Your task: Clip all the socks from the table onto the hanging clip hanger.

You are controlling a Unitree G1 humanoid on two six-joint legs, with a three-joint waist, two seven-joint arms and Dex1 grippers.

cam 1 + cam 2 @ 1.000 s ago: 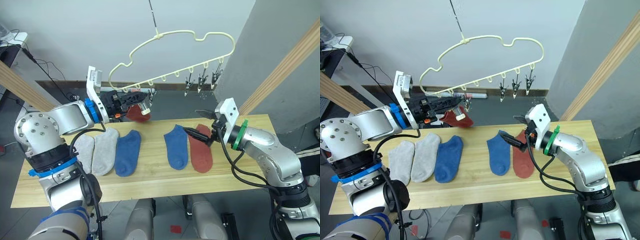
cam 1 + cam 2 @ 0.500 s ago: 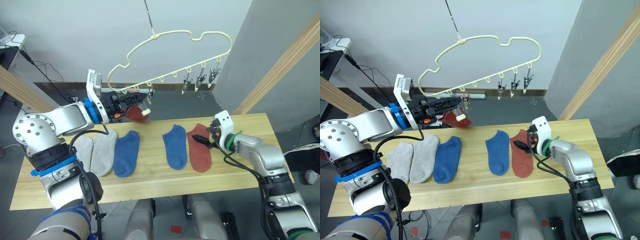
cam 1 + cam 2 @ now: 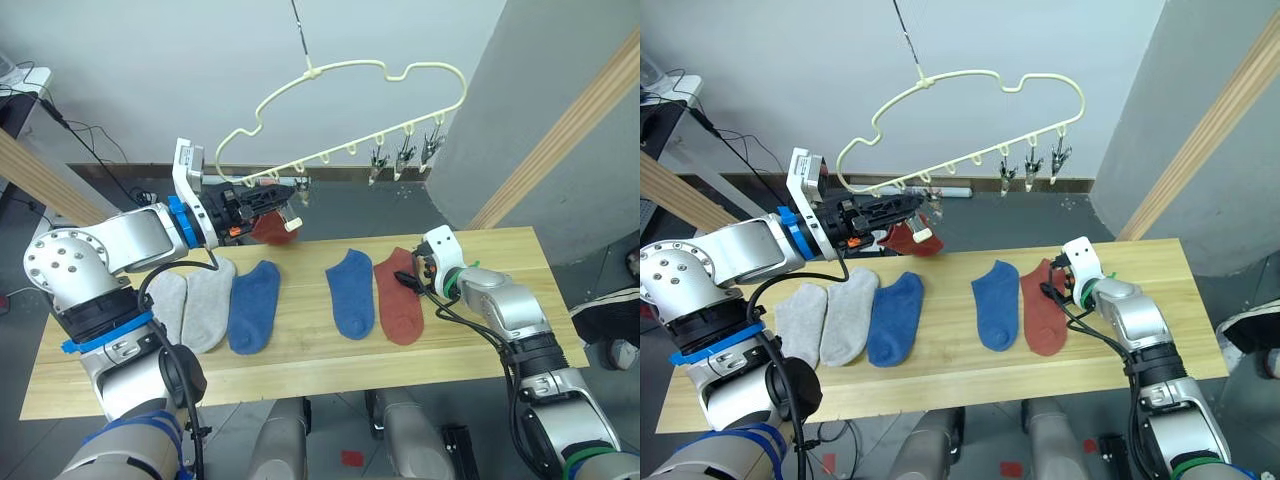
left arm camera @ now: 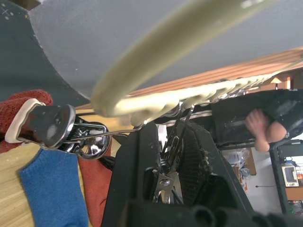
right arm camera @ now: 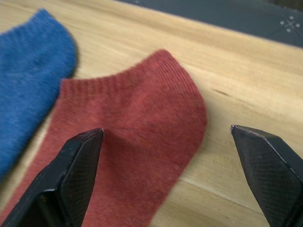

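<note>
Since a second ago our right gripper [image 5: 170,175] has pulled in and dropped to the near red sock [image 3: 398,298], while the left arm has hardly shifted.

At the far left, two light grey socks [image 3: 195,300] lie side by side on the table [image 3: 300,365], touching each other. Next comes a blue sock [image 3: 255,305], then a gap of bare wood, then a second blue sock [image 3: 351,293], and just beside it the red sock. That makes five on the table: two grey, two blue, one red. They lie flat in a row, toes pointing towards us, so each can be picked from above.

Our left gripper [image 3: 268,199] is raised to the left end of the clip hanger [image 3: 350,105], where the sixth sock [image 3: 268,228], also red, hangs just below the bar. In the left wrist view a metal clip [image 4: 163,177] sits between our fingers, so we judge that we are squeezing it, with the jaws nearly closed. Whether that sock is already pinched in a clip is not clear either. Three free clips [image 3: 403,157] hang at the right end of the bar.

Our right gripper hovers just over the cuff end of the red sock with its jaws spread wide, one finger over the sock, the other over bare wood, holding nothing. We read this as lining up to grasp that sock next.
</note>
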